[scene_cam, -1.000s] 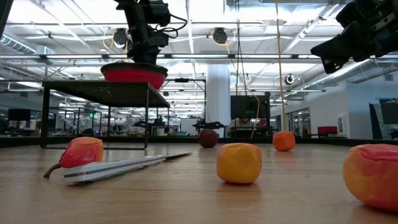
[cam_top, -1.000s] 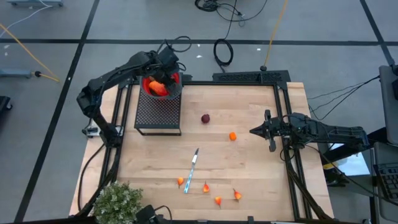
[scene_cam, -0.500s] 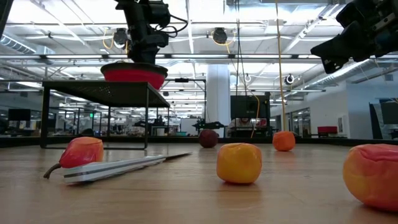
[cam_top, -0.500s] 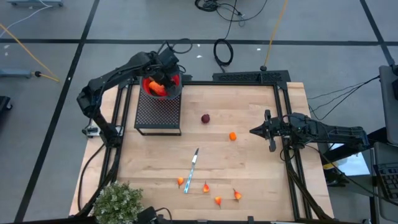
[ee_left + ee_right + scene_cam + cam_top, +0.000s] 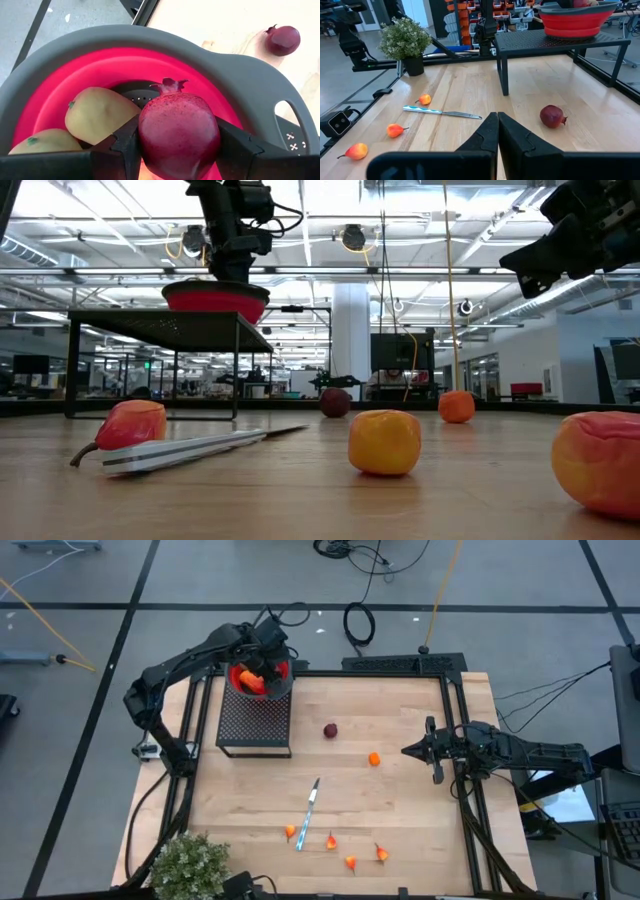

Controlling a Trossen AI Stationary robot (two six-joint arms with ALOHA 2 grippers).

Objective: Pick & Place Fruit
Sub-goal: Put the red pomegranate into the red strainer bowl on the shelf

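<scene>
The left gripper (image 5: pixel 177 150) hangs directly above the red colander (image 5: pixel 120 65) on the black mesh stand (image 5: pixel 255 720), clenched on a pomegranate (image 5: pixel 178 132); the drop is straight down. Only the left wrist view shows two yellowish fruits (image 5: pixel 97 115) already inside. Right of the stand, the right gripper (image 5: pixel 430 750) waits, fingers closed and empty, nearer a second pomegranate (image 5: pixel 330 730) on the table (image 5: pixel 400 810).

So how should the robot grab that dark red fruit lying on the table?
Probably from straight above, the fingers closing across the round middle of the dark red fruit. Its small spiky crown points sideways along the table, so the belly is the widest, smoothest part, and nothing crowds it.
</scene>
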